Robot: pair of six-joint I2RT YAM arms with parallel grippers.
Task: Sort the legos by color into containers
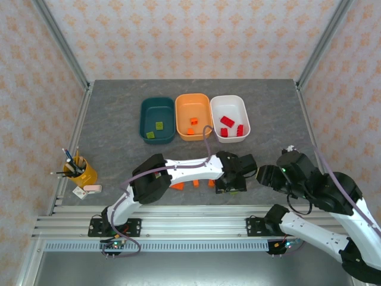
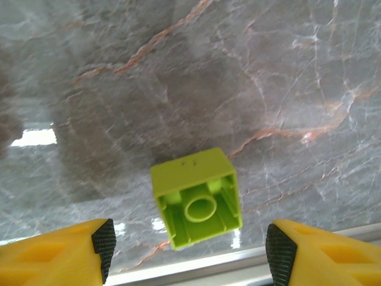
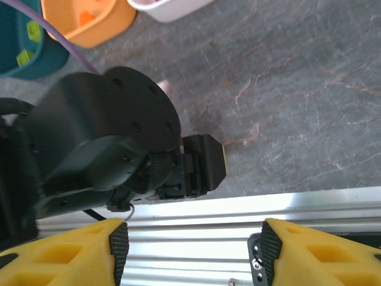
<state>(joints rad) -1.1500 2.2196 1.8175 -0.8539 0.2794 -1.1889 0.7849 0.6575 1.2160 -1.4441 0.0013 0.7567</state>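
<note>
Left gripper (image 2: pixel 189 247): jaws spread, clear of the green brick (image 2: pixel 196 199) on both sides. Brick lies beside near rail (image 2: pixel 238 267); bare table (image 2: pixel 268 89) beyond. Right gripper (image 3: pixel 193 250): spread, empty, above rail.

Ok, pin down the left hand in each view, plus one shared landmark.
Top external: left hand low centre, near the rail.
Left wrist: its yellow fingers at the bottom corners, green brick between.
Right wrist: its black body sits left of centre.
Shared landmark: the aluminium rail, low in every picture.
</note>
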